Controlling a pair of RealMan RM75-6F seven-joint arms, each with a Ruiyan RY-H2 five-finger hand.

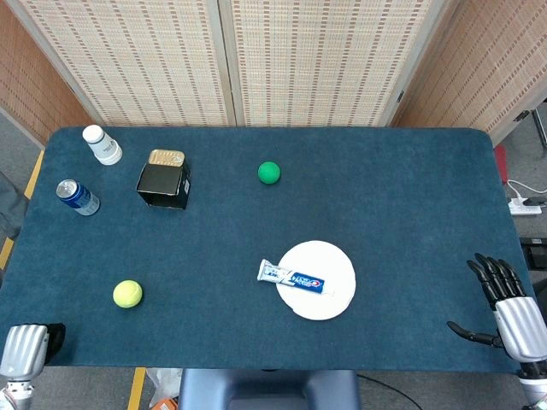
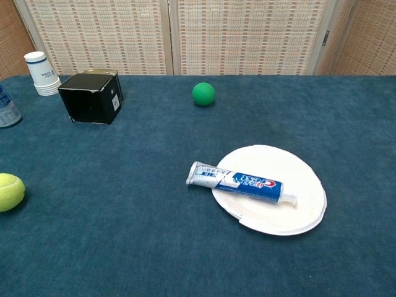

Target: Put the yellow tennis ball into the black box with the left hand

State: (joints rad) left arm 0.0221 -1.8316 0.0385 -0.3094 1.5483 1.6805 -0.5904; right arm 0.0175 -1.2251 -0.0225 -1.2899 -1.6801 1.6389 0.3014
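The left hand sits at the near left corner of the table, almost wholly in view, its fingers curled under; nothing shows in it. From it the yellow tennis ball lies forward and inward, near but apart, and being round offers no long axis. The black box stands farther along much the same line, well beyond the ball, while the right hand, fingers spread and empty, is far across the table.
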